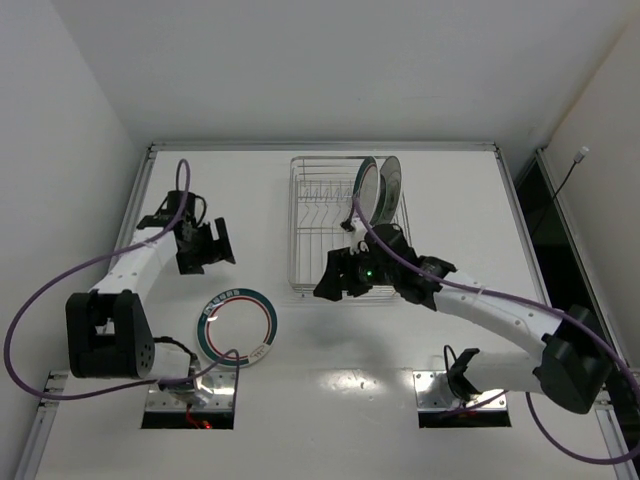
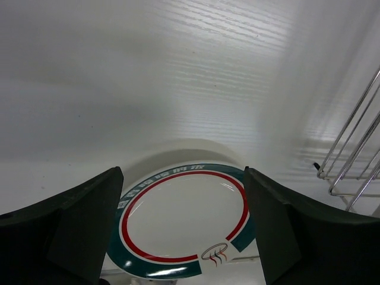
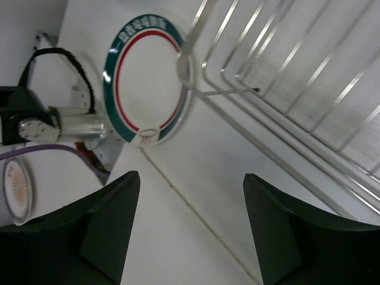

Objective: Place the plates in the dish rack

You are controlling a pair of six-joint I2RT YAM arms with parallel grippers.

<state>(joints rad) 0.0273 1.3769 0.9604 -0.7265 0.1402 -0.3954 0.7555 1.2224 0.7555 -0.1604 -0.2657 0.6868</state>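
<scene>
nearest the lens, in the left wrist view, found the left gripper (image 2: 183, 178) with its dark jaws spread wide and gripping nothing. saw through that gap a ringed plate (image 2: 184, 222), white with teal and red at the rim, lying flat and right side up on the white table (image 2: 178, 71). noticed at the right edge of the same view a corner of the wire dish rack (image 2: 356, 154), apart from the ringed plate.

in the right wrist view, found the right gripper (image 3: 191, 178) also with jaws wide apart and empty. saw beyond it the same ringed plate (image 3: 148, 77) and, beside it, the corner wires of the dish rack (image 3: 297, 77).

from the top view, placed the left gripper (image 1: 205, 245) above the table (image 1: 450, 200), left of the dish rack (image 1: 293, 225) and beyond the ringed plate (image 1: 237, 327). placed the right gripper (image 1: 335, 280) at the near edge of the dish rack, by its near-left corner. counted two plates standing on edge in the far-right part of the dish rack: a teal-rimmed plate (image 1: 366, 185) and, just right of it, a paler plate (image 1: 391, 180). could not tell the pattern of the paler plate. could not judge contact between these two.
</scene>
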